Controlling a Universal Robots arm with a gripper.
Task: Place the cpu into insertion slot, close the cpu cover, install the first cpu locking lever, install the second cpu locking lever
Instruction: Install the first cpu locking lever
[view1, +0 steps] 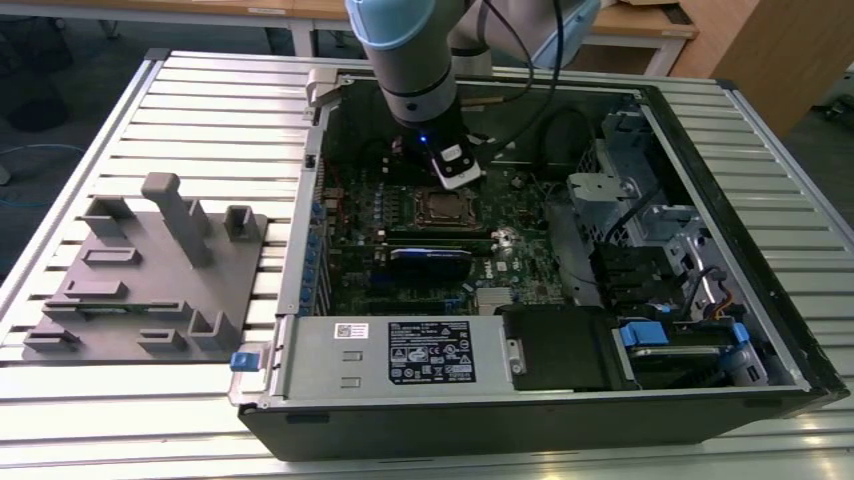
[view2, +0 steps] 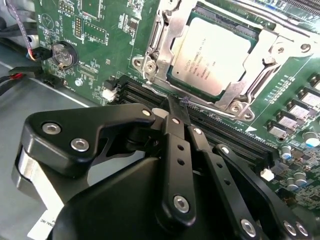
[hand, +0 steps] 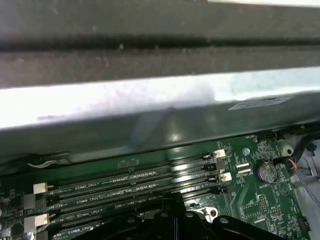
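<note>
The cpu (view2: 210, 52) lies flat in the insertion slot (view1: 441, 207) on the green motherboard. Its dull silver top shows through the cut-out of the cpu cover (view2: 272, 62), which lies down over it. A thin wire locking lever (view2: 210, 111) runs along the socket edge nearest my gripper. My gripper (view2: 179, 107) has its black fingers drawn together, and their tip sits at that lever wire beside the socket. In the exterior view the gripper (view1: 458, 172) hangs inside the open case just behind the socket. In the first wrist view the gripper (hand: 172, 207) is over the memory slots.
Long black memory slots (hand: 125, 180) lie beside the socket. A coin battery (view2: 63, 51) sits on the board. The silver power-supply box (view1: 400, 350) fills the case's near edge, and drive cages (view1: 627, 200) stand on the exterior view's right. A grey fixture (view1: 147, 270) rests outside the case.
</note>
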